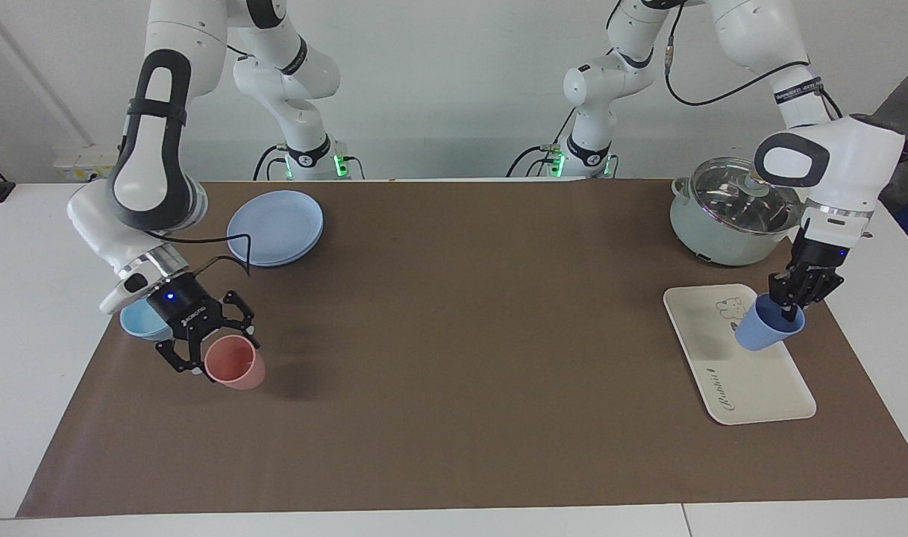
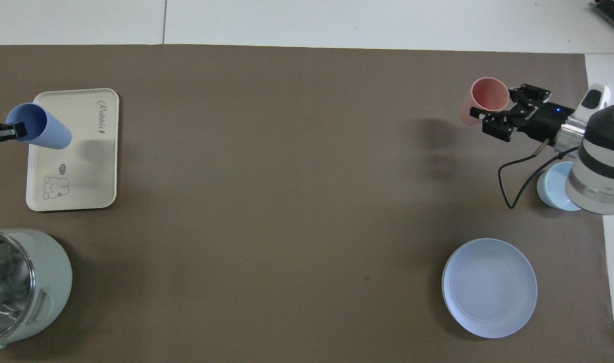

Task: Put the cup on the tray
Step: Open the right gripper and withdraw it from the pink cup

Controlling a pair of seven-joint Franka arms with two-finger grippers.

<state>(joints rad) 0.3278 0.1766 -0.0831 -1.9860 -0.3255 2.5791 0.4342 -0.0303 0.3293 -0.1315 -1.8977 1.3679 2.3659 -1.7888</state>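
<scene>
The periwinkle-blue cup point(image 1: 765, 333) point(image 2: 47, 134) hangs tilted, low over the cream tray point(image 1: 752, 384) point(image 2: 87, 174), above the tray's edge toward the left arm's end of the table. My left gripper point(image 1: 788, 307) point(image 2: 13, 132) is shut on the cup's rim, one finger inside. Whether the cup's base touches the tray I cannot tell. My right gripper point(image 1: 209, 349) point(image 2: 492, 112) is clamped around a salmon-pink tumbler point(image 1: 236, 363) point(image 2: 487, 96), held tilted just above the brown mat near the right arm's end.
A low light-blue bowl point(image 1: 134, 321) point(image 2: 551, 190) sits partly under the right wrist. A round blue plate point(image 1: 274, 226) point(image 2: 489, 287) lies nearer the robots. A pale green pot with a glass lid point(image 1: 730, 216) point(image 2: 19, 287) stands beside the tray, nearer the robots.
</scene>
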